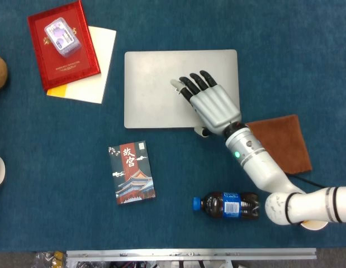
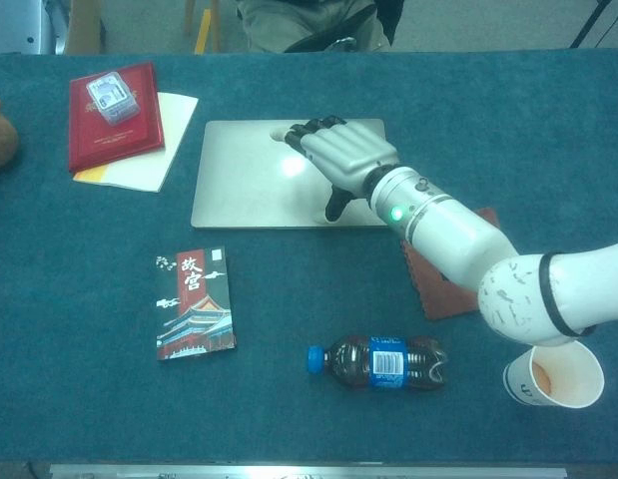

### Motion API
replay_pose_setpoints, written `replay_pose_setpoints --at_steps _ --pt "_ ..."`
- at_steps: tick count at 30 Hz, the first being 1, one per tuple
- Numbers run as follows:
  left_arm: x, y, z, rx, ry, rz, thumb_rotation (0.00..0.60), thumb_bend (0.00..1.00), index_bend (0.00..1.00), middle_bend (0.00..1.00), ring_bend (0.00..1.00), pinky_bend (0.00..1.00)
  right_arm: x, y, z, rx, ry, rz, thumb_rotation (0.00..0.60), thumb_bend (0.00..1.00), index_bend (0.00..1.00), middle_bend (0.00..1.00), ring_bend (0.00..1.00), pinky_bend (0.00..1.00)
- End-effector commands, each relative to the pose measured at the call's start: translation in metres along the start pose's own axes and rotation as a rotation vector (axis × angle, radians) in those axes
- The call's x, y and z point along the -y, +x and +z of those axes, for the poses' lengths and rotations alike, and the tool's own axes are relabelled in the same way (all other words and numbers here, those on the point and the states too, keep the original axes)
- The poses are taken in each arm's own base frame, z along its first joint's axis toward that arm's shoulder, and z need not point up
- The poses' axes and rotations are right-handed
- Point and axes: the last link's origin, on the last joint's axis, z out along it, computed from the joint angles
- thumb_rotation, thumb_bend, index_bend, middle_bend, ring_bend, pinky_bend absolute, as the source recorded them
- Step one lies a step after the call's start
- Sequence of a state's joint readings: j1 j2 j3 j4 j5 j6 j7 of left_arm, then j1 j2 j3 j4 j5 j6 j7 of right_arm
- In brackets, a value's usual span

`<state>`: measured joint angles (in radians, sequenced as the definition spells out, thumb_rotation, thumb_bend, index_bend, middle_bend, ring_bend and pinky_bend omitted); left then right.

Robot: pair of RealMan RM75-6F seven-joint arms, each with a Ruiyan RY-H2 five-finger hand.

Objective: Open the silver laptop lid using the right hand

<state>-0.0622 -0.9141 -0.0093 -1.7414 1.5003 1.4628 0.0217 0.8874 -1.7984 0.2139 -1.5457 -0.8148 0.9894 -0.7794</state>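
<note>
Blue cloth table [image 1: 61,223]; right robot hand [image 1: 209,103] spread flat over closed silver laptop [image 1: 156,100].

Your table [image 1: 307,50] wore blue cloth. Directly on it you had: closed silver laptop [image 1: 156,100], brown cloth [image 1: 284,142], cola bottle [image 1: 227,205] on side, booklet [image 1: 132,172], paper cup [image 2: 554,372], yellow-white papers [image 1: 97,67] under red folder [image 1: 61,47].
</note>
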Motion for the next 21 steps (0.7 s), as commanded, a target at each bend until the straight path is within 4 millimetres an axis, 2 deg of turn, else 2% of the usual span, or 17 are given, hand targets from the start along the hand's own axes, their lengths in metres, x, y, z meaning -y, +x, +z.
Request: replay_pose_setpoints --at_steps 1,12,21 --pt "0.001 0.000 0.000 0.000 0.001 -0.002 0.597 0.41 0.09 0.07 0.02 0.07 0.005 -0.007 0.004 0.012 0.002 -0.015 0.600 0.14 0.00 0.09 0.00 0.00" --pt "0.008 -0.002 -0.002 -0.005 0.008 -0.011 0.598 0.41 0.09 0.07 0.02 0.07 0.017 -0.017 0.018 0.015 -0.006 -0.035 0.600 0.14 0.00 0.09 0.00 0.00" --pt "0.012 -0.005 -0.002 0.005 0.010 -0.014 0.598 0.41 0.09 0.07 0.02 0.07 0.019 -0.025 0.028 0.016 -0.023 -0.066 0.600 0.14 0.00 0.09 0.00 0.00"
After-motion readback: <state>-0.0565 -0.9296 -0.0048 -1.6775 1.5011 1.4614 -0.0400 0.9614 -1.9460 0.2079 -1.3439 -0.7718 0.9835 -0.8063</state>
